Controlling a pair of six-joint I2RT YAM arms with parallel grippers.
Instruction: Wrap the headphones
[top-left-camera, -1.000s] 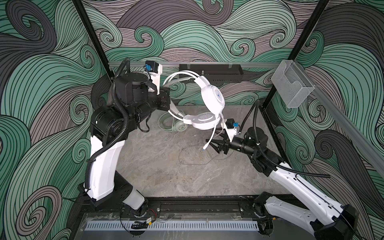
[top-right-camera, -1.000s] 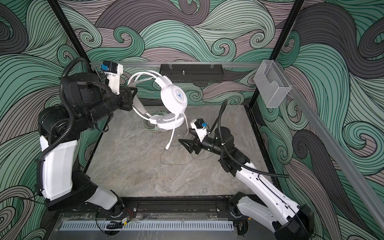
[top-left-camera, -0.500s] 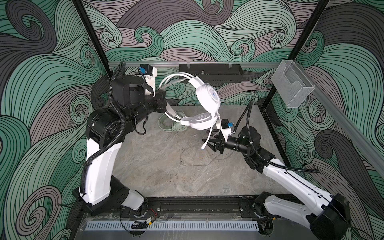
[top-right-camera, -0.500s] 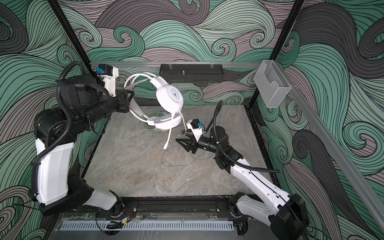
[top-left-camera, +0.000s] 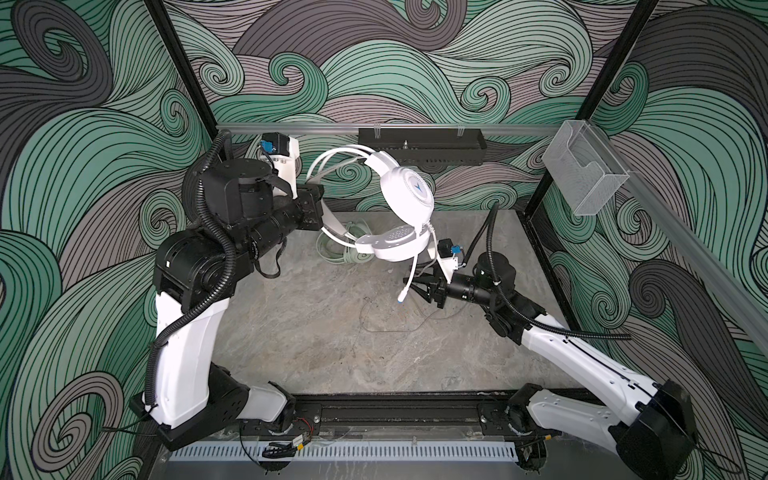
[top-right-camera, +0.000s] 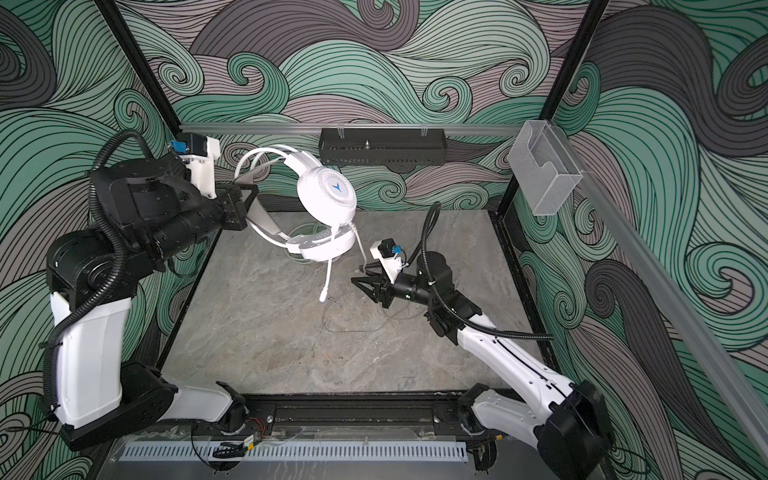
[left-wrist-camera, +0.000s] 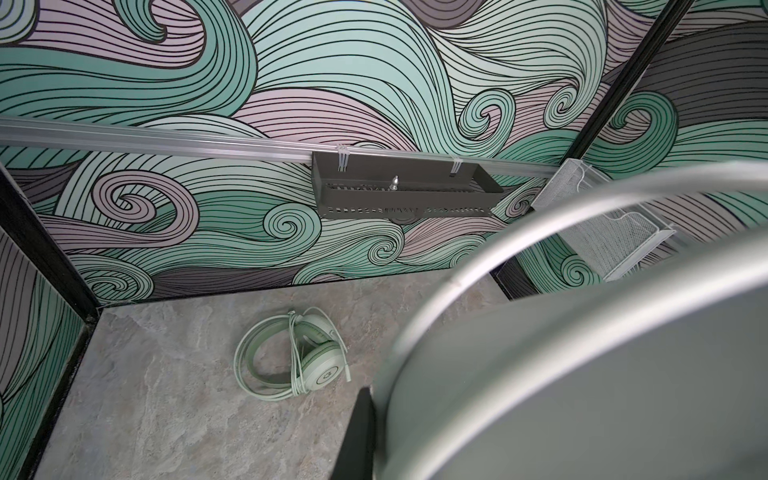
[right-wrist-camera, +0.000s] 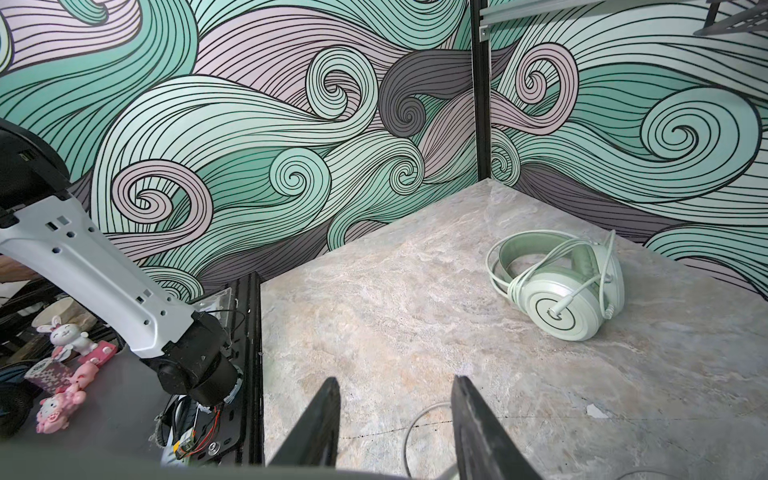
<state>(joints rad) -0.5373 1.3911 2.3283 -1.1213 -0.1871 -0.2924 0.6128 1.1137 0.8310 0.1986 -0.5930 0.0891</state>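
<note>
Headband stiffness, we judged, made the light white plastic over-ear headset (top-left-camera: 407, 195) easy to hold aloft far-centre, our left gripper (top-left-camera: 322, 208) clamped there; its thin limp cable (right-wrist-camera: 417, 414) wanted pinching between our right gripper's (right-wrist-camera: 395, 380) parted jaws.

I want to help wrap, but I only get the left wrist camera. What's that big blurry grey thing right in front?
Observer: That's the headband of the white headphones. The left gripper is shut on it, holding them up in the air.
Operator: Where's their cable?
Observer: The white cable trails down onto the table, over by the right arm.
Operator: Is the other hand grabbing it?
Observer: Not yet. The right gripper is open, with that cable between its jaws.
</note>
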